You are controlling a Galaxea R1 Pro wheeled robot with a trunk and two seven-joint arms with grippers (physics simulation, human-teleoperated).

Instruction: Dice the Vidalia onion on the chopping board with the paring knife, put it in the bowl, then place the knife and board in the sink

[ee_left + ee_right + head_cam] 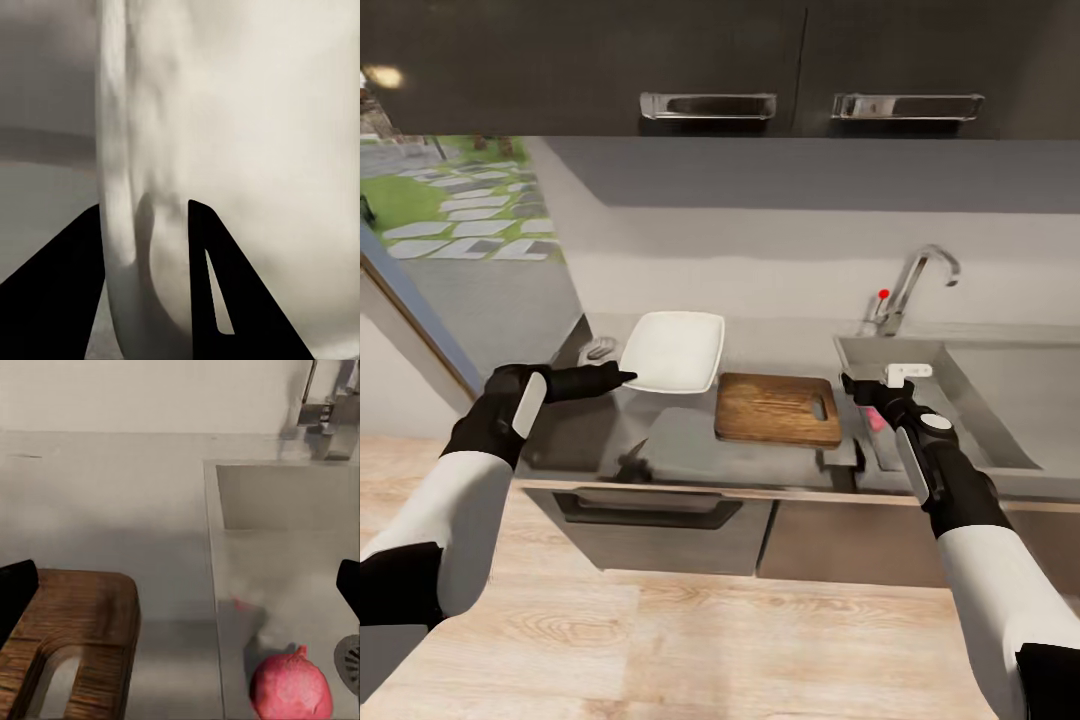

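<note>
I see the onion [291, 687], reddish pink, lying in the sink [960, 400] near the drain, at the lower right of my right wrist view. My right gripper [865, 388] hangs spread over the sink's left rim. The chopping board [778, 408] sits mid-frame on the countertop [660, 440], the bowl [673, 351] just left of it. My left gripper [622, 375] pinches the bowl's rim.

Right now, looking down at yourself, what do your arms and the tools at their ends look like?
Both arms have smooth white upper shells that turn black toward the wrist, each forearm marked with a white oblong panel. The left tool and right tool are black, and their fingers taper to flat dark wedges. No cables show.
</note>
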